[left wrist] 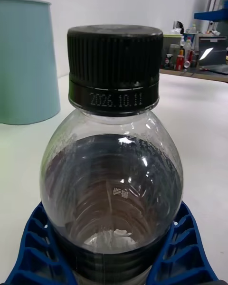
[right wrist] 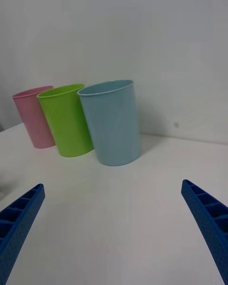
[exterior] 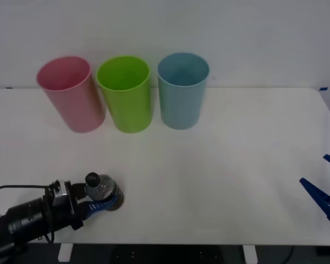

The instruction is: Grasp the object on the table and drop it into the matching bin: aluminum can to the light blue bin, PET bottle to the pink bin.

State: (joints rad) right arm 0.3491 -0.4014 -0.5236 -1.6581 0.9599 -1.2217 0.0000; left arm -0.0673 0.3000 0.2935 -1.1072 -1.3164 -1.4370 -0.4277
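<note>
Left gripper (exterior: 102, 204) clamps the bottle (exterior: 101, 188) at the table's (exterior: 220, 181) near-left edge | bottle clear, black-capped, dark label around it | left arm reaches in low from the left | right gripper (exterior: 323, 186) spread, parked far right.

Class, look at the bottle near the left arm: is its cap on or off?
On. The black cap sits screwed down on the neck of the bottle, which stands between the left gripper fingers on the table.
</note>
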